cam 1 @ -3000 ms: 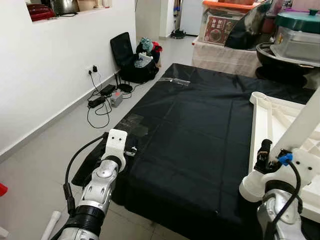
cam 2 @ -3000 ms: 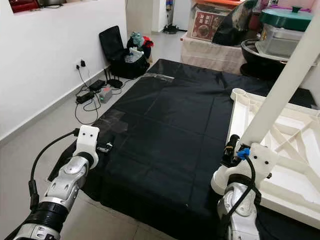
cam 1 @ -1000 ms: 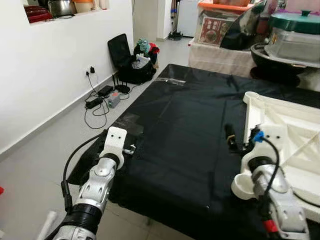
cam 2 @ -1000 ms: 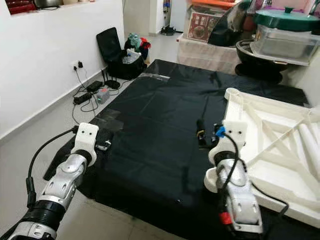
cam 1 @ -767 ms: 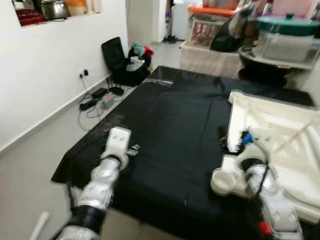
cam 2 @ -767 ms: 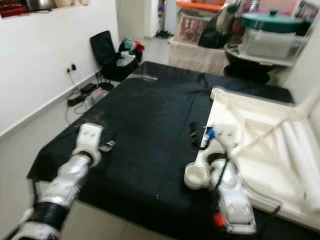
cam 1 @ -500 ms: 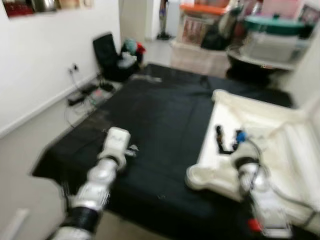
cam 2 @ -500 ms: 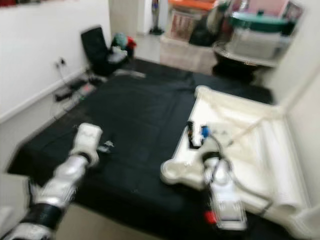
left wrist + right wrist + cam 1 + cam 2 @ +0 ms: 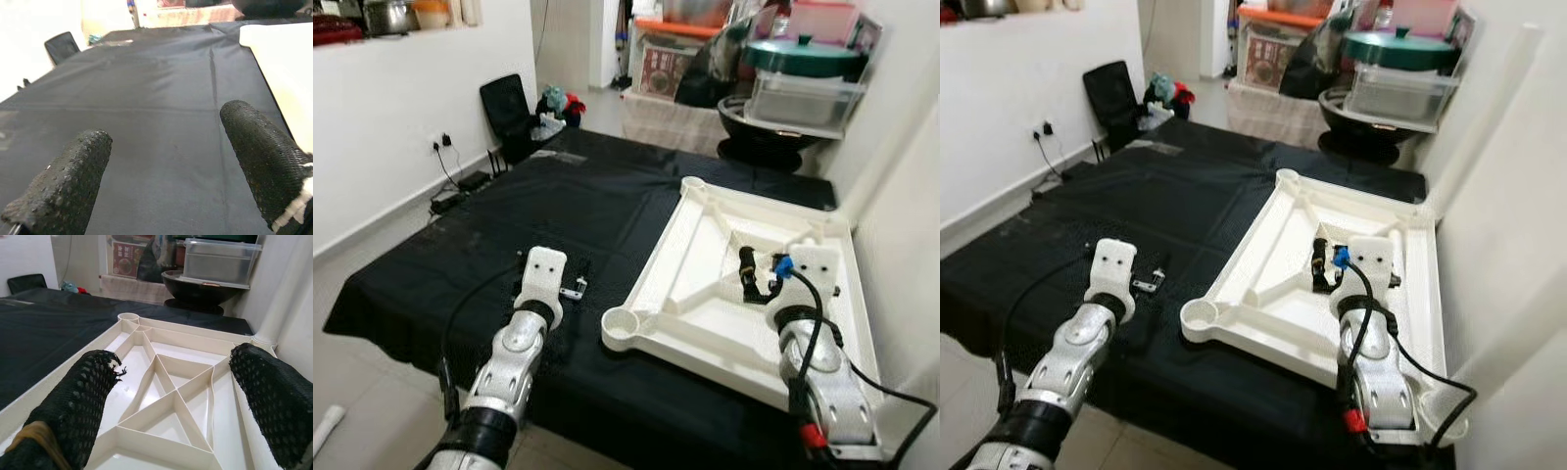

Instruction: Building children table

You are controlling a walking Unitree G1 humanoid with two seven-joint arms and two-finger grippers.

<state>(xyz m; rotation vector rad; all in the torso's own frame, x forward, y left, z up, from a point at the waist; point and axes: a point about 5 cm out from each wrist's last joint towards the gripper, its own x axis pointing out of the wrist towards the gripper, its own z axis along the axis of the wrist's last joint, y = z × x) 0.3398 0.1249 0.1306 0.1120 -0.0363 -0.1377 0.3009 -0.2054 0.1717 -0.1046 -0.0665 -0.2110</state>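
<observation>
The white children's table top [image 9: 658, 281] lies upside down on a black sheet [image 9: 538, 196], its ribs facing up. A round corner socket [image 9: 625, 326] sits at its near left corner. A white leg [image 9: 1489, 117] rises from its far right corner. My right gripper [image 9: 751, 279] hovers open over the ribbed middle of the top, and the ribs [image 9: 161, 382] show between its fingers [image 9: 83, 396]. My left gripper [image 9: 576, 287] is open low over the sheet, left of the table top, with nothing between its fingers [image 9: 259, 152].
A small metal piece [image 9: 1144, 285] is part of the left gripper. Behind the sheet stand boxes, a black bowl [image 9: 764, 127] and a green-lidded container [image 9: 798, 69]. A black bag [image 9: 507, 106] and cables [image 9: 450, 191] lie by the left wall. A white wall [image 9: 911, 255] stands close on the right.
The camera has swung to the right, so the table top now lies in front of me. My right gripper has moved from beside the top's near left corner to over its ribbed middle.
</observation>
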